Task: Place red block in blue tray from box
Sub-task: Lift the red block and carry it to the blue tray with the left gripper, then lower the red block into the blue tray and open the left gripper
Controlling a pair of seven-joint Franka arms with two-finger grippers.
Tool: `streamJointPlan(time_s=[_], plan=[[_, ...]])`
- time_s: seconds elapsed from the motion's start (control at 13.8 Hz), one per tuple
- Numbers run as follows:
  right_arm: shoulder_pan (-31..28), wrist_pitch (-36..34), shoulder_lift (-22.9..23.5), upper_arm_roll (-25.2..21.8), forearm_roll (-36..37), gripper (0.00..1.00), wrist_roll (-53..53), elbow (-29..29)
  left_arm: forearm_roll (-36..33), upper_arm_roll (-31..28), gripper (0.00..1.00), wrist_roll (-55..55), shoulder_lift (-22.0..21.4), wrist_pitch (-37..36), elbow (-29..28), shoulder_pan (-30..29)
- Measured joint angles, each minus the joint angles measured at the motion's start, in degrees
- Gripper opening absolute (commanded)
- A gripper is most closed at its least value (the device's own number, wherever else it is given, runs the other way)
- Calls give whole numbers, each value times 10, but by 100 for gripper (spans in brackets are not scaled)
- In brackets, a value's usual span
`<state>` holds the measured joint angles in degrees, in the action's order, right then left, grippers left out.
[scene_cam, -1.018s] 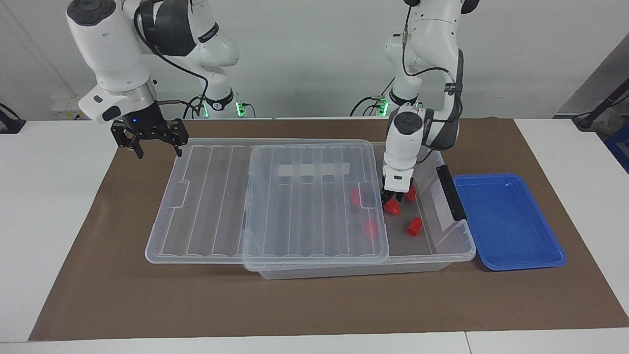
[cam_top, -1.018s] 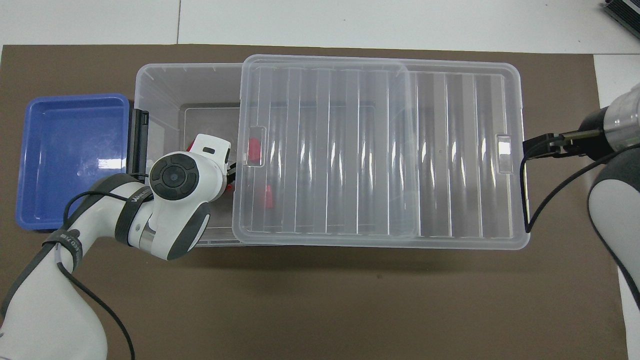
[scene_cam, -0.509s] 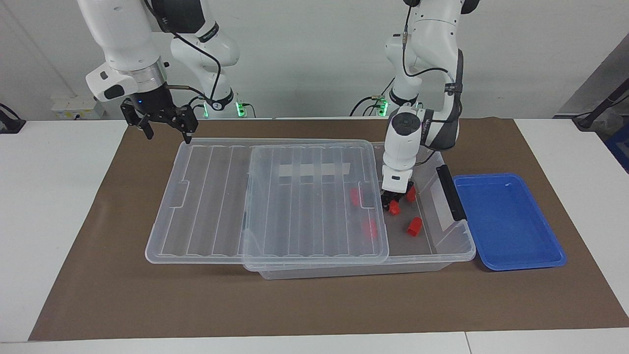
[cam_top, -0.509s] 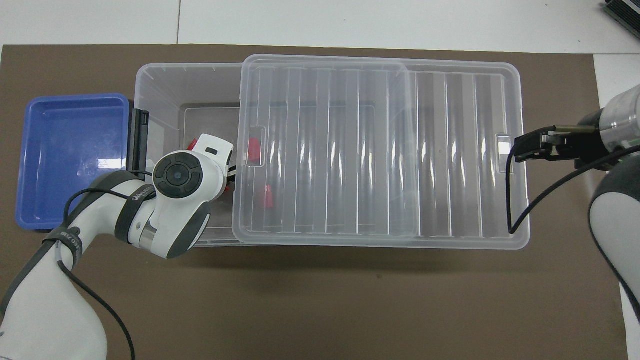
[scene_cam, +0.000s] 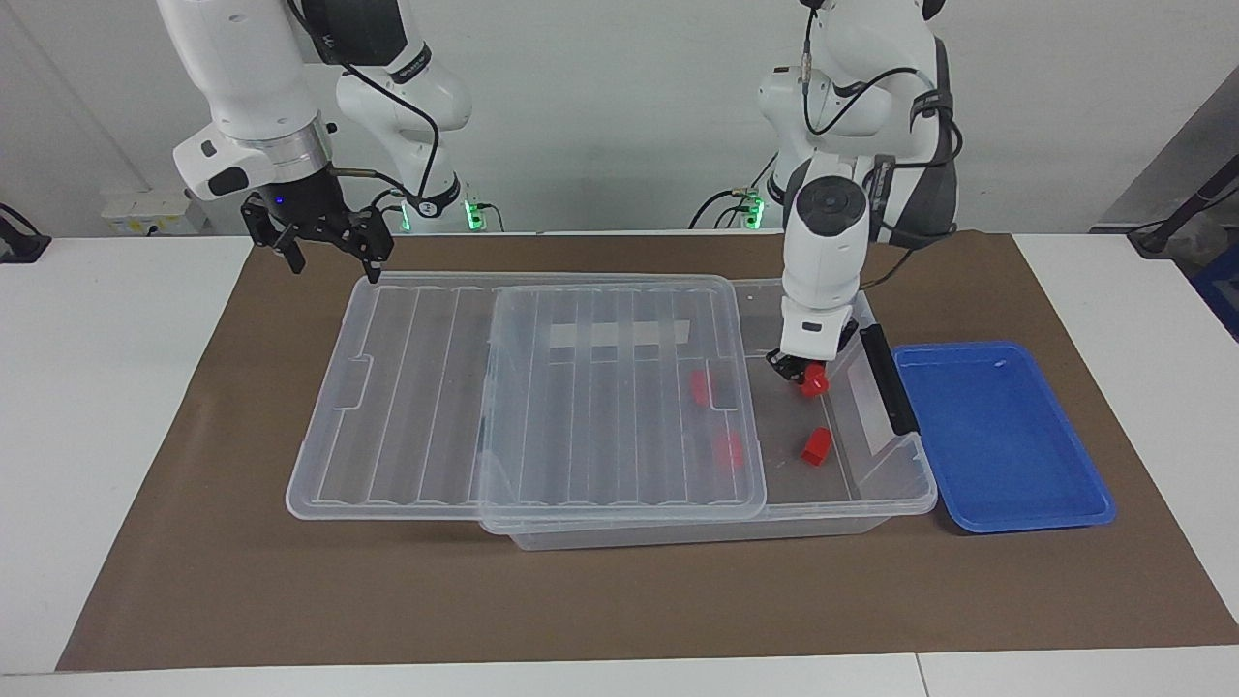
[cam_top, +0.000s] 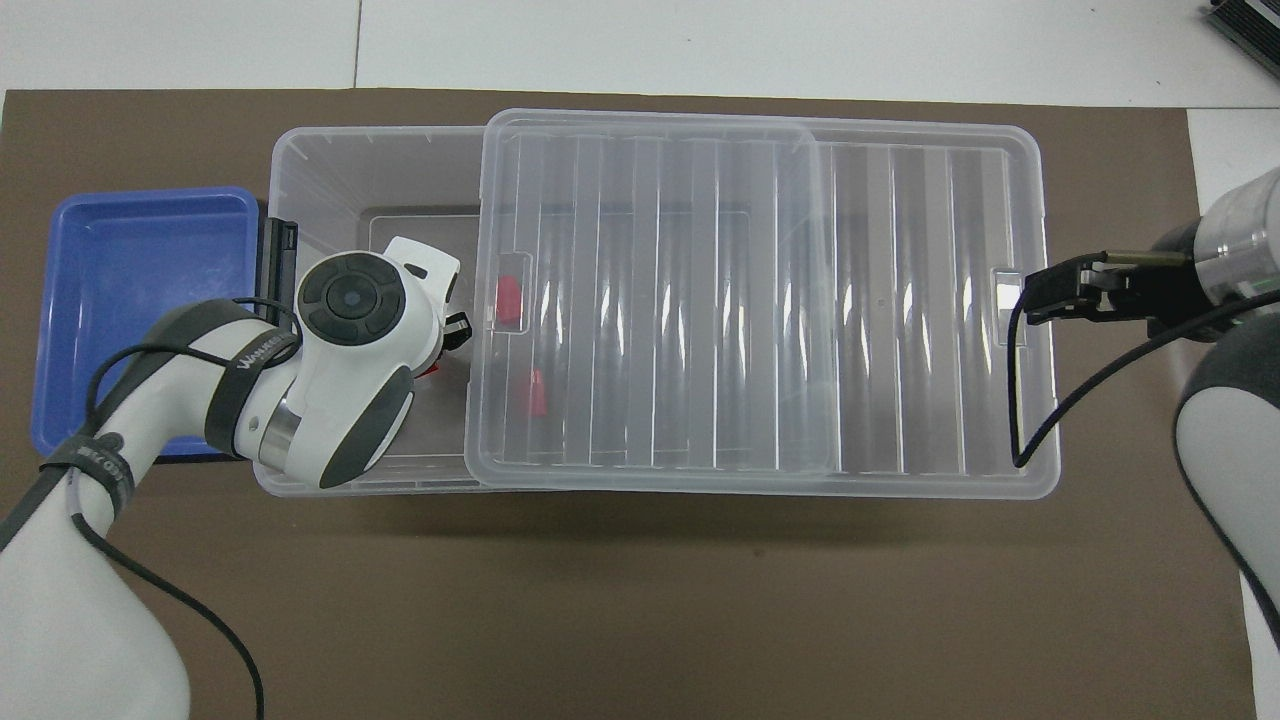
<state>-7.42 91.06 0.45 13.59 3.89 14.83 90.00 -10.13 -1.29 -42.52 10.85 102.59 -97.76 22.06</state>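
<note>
The box [scene_cam: 857, 505] has its lid [scene_cam: 542, 387] slid toward the right arm's end, so the end beside the blue tray [scene_cam: 997, 436] is open. My left gripper [scene_cam: 794, 368] is inside that open end, raised off the floor and shut on a red block [scene_cam: 815, 383]. In the overhead view the wrist covers the gripper, and only a sliver of red [cam_top: 430, 372] shows. Another red block [scene_cam: 816, 445] lies loose on the box floor. Two more [scene_cam: 699, 387] [scene_cam: 728, 450] lie under the lid. The tray is empty. My right gripper [scene_cam: 319, 250] is open, in the air over the lid's outer end.
A black clip handle [scene_cam: 889, 378] stands on the box rim between the open end and the tray. A brown mat [scene_cam: 619, 600] covers the table. In the overhead view the lid [cam_top: 760, 300] overhangs the box [cam_top: 330, 170] toward the right arm's end.
My left gripper closed on a red block on the box floor and lifted it up, shifting toward the tray. My right gripper rose and moved back toward the robots.
</note>
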Motion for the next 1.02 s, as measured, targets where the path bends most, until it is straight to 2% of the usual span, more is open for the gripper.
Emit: streamJointPlan(time_s=[0.22, 0.44, 0.58, 0.8, 1.02], plan=[[0, -2, 0, 0, 0, 100, 0, 0, 20, -3, 0, 130, -9, -115, 87, -56], [2, -3, 0, -1, 0, 100, 0, 0, 24, -6, 0, 275, -12, -138, 110, -125], [20, -3, 0, -22, 0, 100, 0, 0, 26, -7, 0, 376, -12, -138, 111, -175], [59, -3, 0, -65, 0, 100, -1, 0, 27, -8, 0, 486, -12, -110, 101, -239], [61, -2, 0, -68, 0, 100, -1, 0, 27, -8, 0, 556, -27, 9, 19, -278]])
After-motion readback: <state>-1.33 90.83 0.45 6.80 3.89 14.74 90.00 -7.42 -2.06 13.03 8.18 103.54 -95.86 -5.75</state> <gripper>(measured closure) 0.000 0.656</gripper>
